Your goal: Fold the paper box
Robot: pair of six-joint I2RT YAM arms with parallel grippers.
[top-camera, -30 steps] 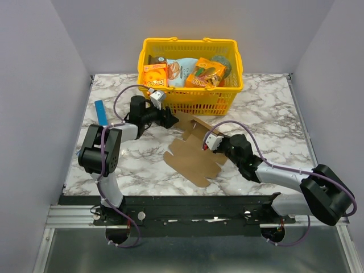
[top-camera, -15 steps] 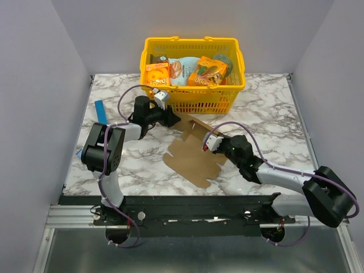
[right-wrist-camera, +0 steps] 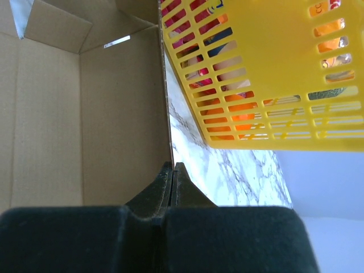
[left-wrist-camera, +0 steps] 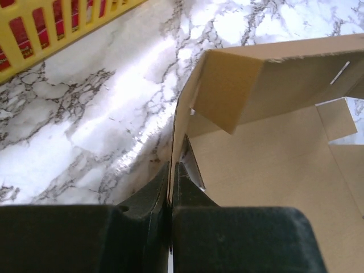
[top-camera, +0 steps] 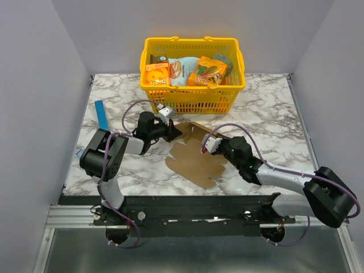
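The paper box (top-camera: 192,159) is plain brown cardboard, partly folded, lying on the marble table just in front of the basket. Its near flaps lie flat and its far walls stand up. My left gripper (top-camera: 173,132) is at the box's left side. In the left wrist view, that gripper (left-wrist-camera: 172,170) is shut on the thin edge of an upright wall of the box (left-wrist-camera: 273,165). My right gripper (top-camera: 208,143) is at the box's right side. In the right wrist view, it (right-wrist-camera: 173,169) pinches the edge of the far wall (right-wrist-camera: 85,114).
A yellow basket (top-camera: 193,94) with orange snack boxes (top-camera: 156,74) stands at the back, close behind the box; it also shows as the basket (left-wrist-camera: 57,28) and the basket (right-wrist-camera: 273,74). A slim blue box (top-camera: 101,114) lies at the left edge of the table.
My left gripper has slid nearer and to the right and has shut on the box's left wall. The box has shifted slightly toward the front. The right gripper kept its grip.
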